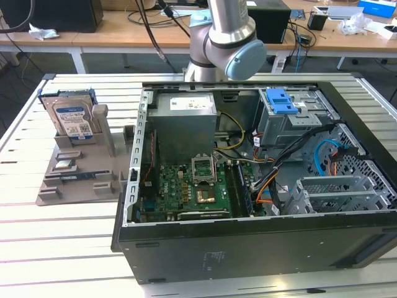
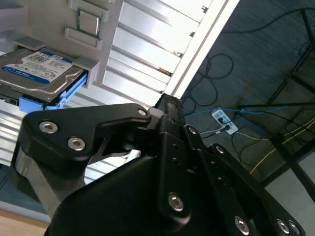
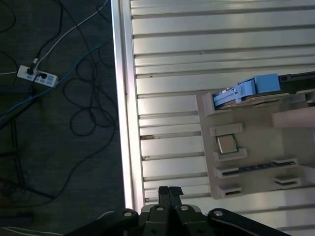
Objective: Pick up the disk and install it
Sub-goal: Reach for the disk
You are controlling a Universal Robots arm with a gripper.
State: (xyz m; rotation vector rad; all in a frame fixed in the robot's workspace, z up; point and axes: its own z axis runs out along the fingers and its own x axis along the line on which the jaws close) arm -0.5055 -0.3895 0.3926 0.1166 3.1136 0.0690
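The disk (image 1: 71, 118) is a silver hard drive with a blue-and-white label and blue side rails. It stands upright in a grey holder (image 1: 80, 167) on the slatted table, at the exterior view's left. In the second wrist view the disk (image 2: 42, 69) shows its label face. In the first wrist view the disk (image 3: 246, 89) is edge-on in the holder (image 3: 206, 113). My gripper (image 3: 169, 191) is shut with nothing between its black fingers. It hovers near the table's edge, well apart from the disk. The gripper (image 2: 170, 102) looks the same in the second wrist view.
An open computer case (image 1: 248, 236) lies at the table's middle, holding a grey drive cage (image 1: 291, 118) with a blue latch and a power-supply box (image 1: 185, 124). The robot arm (image 1: 223, 37) rises behind it. Beyond the table edge (image 3: 120, 98), cables and a power strip (image 3: 37, 74) lie on the floor.
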